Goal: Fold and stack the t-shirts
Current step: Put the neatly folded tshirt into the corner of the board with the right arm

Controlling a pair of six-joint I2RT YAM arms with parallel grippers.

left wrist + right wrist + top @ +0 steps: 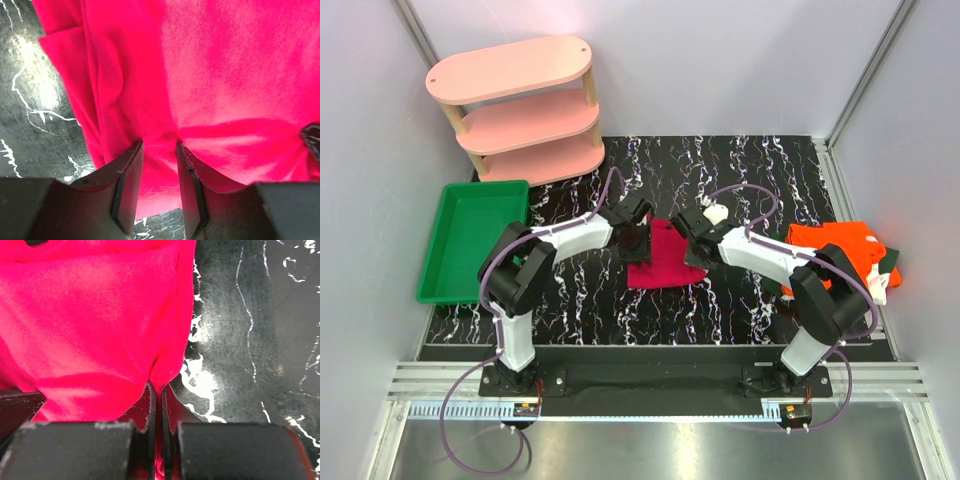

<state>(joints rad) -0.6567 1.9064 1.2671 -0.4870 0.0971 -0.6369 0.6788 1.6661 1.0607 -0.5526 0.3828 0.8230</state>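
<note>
Crimson t-shirt (660, 268) lies mid-table, well right of green tray (470, 240), pinched by right claw only.

Tray (470, 245) left of shirt (656, 270) — shelf (525, 115) behind.

Black, white-veined table (750, 170) — crimson t-shirt (657, 262), orange t-shirt (840, 245) (plus dark green t-shirt (892, 260))

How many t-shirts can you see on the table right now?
3. A crimson t-shirt lies in the middle of the table; an orange t-shirt at its right edge; a dark green t-shirt peeks out beneath the orange one. More could be hidden under that pile.
</note>
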